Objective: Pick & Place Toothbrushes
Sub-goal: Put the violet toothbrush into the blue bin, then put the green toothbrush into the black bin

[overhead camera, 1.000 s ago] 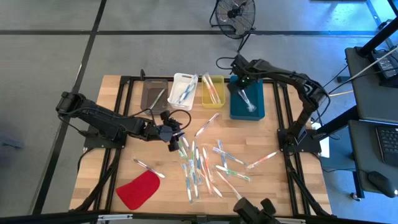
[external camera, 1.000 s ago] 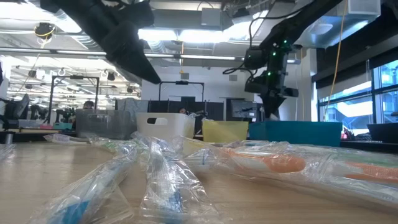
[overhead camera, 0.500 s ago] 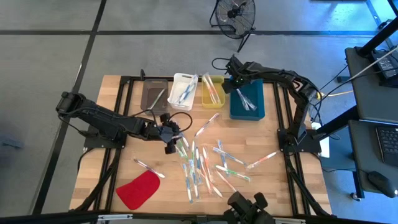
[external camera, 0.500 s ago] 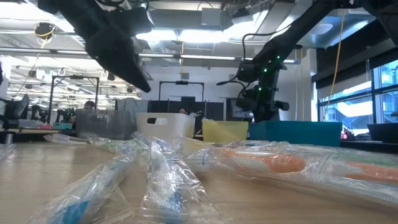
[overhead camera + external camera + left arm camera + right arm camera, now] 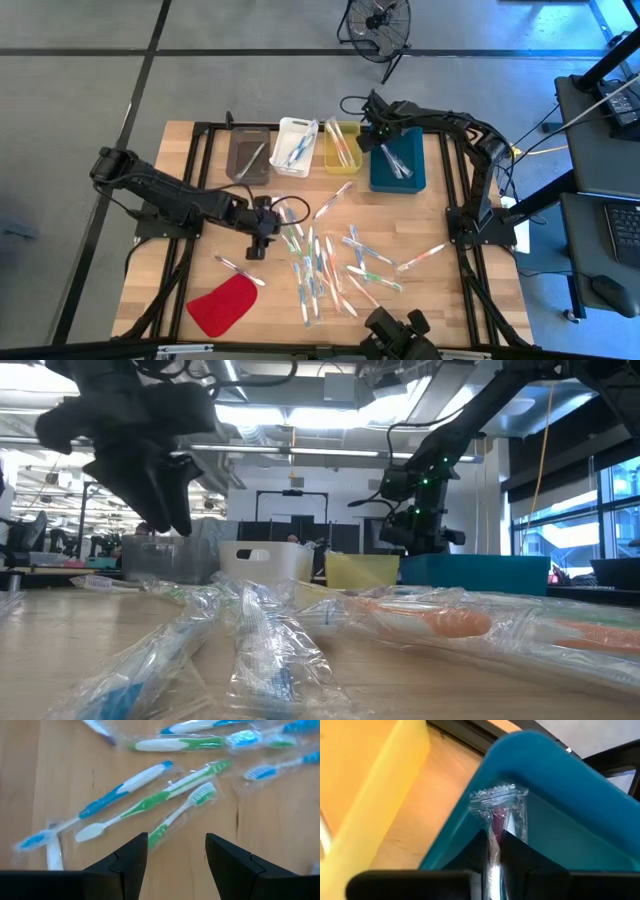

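Observation:
Many wrapped toothbrushes (image 5: 320,265) lie scattered on the wooden table's middle. My left gripper (image 5: 258,246) hangs open above the pile's left edge and points steeply down. In its wrist view a green-and-white toothbrush (image 5: 175,817) lies just beyond the open fingers (image 5: 176,852), untouched. My right gripper (image 5: 382,138) is low over the far left corner of the blue bin (image 5: 410,170), shut on a wrapped toothbrush (image 5: 496,815) with a reddish handle. Pale wrapped toothbrushes (image 5: 393,162) show in that bin. My right gripper pinches the wrapped toothbrush between its two fingers, coming from above and pointing steeply down. The toothbrush lies along the fingers. Its crimped wrapper end (image 5: 497,799) sticks out past the fingertips, close to the blue bin's inner wall; whether it touches the wall I cannot tell.
Along the far edge stand a dark bin (image 5: 248,155), a white bin (image 5: 295,145) and a yellow bin (image 5: 342,145), each with toothbrushes, left of the blue one. A flat red piece (image 5: 222,305) lies near left. A fan (image 5: 378,22) stands beyond the table.
My left gripper has tipped from a slant to pointing steeply down and has shifted a little toward the table's near left. My right gripper has sunk toward the blue bin with the toothbrush and moved slightly toward its left side.

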Controlling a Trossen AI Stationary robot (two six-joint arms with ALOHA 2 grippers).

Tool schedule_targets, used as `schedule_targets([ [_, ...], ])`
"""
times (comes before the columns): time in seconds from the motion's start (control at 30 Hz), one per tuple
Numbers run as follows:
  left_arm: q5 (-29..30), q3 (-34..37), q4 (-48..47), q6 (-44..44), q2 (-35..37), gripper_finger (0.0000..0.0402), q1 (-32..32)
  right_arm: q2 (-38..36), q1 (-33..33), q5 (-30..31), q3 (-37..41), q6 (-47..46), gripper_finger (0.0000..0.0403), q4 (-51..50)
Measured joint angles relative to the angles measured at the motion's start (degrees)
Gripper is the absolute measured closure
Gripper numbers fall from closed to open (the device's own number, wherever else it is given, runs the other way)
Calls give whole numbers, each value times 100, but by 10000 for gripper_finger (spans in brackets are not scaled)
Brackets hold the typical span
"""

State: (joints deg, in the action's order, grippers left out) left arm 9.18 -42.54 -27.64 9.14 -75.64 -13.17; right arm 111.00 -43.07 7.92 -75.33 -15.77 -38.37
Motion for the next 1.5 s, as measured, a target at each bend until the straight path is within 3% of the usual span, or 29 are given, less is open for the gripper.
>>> schedule_targets([
  [0.13, 12, 0, 24, -417, -88, 208, -66, 0, -2, 3, 0, 124, 349, -106],
  [0.47, 307, -2, 156, -1080, -760, 210, -44, -32, -11, -290, 0, 270, 222, -563],
  [0.67, 392, -2, 268, -1260, -1100, 210, 173, -228, -9, -328, 2, 320, 185, -950],
  [1.07, -193, -2, 233, -1442, -1377, 224, 600, -1269, 164, -345, 4, 599, 199, -1202],
  [1.5, -333, -2, 106, -1629, -1379, 331, 557, -2571, 651, -237, 448, 457, 246, -1365],
])
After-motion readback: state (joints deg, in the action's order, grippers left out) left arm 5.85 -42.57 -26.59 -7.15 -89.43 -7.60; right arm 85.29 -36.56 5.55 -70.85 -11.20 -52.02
